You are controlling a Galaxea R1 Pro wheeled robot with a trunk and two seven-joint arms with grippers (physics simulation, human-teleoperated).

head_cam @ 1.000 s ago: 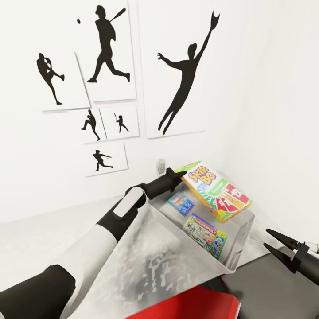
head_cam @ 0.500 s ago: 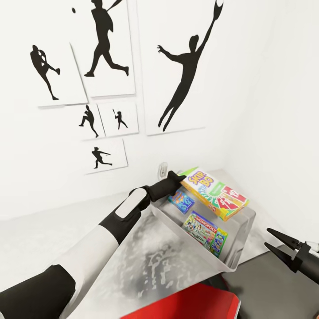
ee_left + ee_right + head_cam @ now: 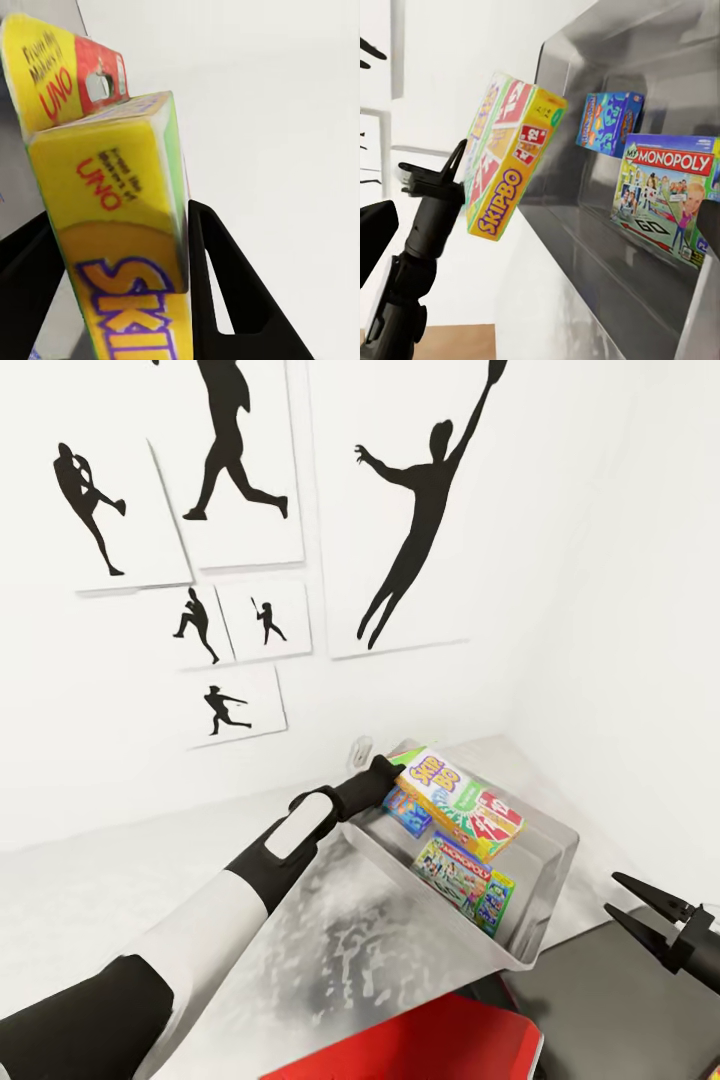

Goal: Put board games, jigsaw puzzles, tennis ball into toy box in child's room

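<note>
**Skip-Bo box held over the toy box**

The left tool (image 3: 456,176) clamps the yellow Skip-Bo box (image 3: 458,803) by one end, holding it tilted above the grey toy box (image 3: 545,880) on the tabletop (image 3: 120,880). Inside lie a Monopoly box (image 3: 465,880) and a blue box (image 3: 408,812). The right tool (image 3: 640,908) hangs beside the bin, spread wide, holding nothing.
</note>
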